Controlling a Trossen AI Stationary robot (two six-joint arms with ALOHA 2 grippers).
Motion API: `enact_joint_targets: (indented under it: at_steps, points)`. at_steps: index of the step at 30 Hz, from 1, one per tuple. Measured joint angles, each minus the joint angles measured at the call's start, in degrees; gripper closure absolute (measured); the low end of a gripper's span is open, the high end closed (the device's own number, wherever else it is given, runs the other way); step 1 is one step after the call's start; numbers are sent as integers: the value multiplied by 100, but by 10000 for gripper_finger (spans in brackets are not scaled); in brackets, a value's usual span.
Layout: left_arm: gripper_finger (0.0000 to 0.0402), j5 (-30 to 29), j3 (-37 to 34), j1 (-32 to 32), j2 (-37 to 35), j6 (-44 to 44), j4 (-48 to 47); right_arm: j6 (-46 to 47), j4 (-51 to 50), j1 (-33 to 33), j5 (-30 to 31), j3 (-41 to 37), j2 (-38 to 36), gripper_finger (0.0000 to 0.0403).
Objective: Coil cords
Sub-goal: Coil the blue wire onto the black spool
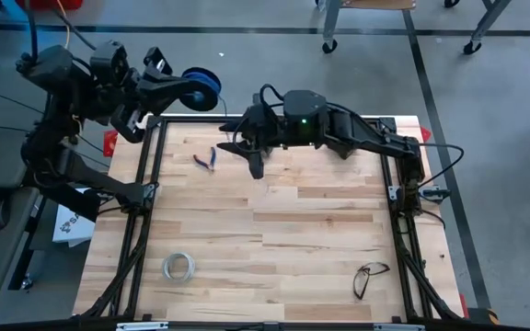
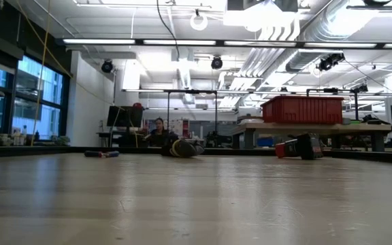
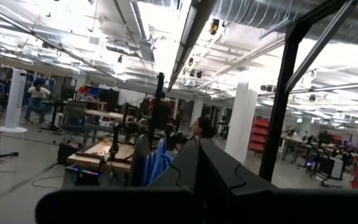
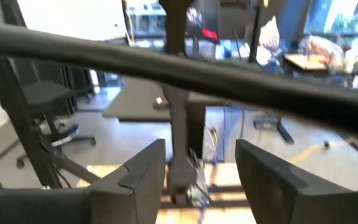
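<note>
Wood table (image 1: 274, 248) in workshop | spool (image 1: 201, 85) is clenched in left gripper (image 1: 184, 88), beyond the table's far-left corner | right gripper (image 1: 247, 138) hangs near the far edge, fingers (image 4: 145, 177) apart and empty | wire too thin to trace | advice: keep spool steady, take wire gently, wind even turns without slack
</note>
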Motion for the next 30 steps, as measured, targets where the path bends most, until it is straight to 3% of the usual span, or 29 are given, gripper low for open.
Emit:
enact_joint_targets:
  at_steps: [11, 16, 22, 30]
  points:
    - [401, 89, 4, 0, -84, -46, -186, -166, -564, -420, -41, 0, -388, 213]
    - [401, 90, 4, 0, -90, -46, -430, -148, -979, -652, -551, 0, -691, 213]
    - [401, 87, 4, 74, 2, 133, -368, -263, -1044, -786, -1731, 0, -723, 213]
    - [401, 100, 4, 233, 140, 31, 279, -355, -1131, -861, -2136, -2, -616, 213]
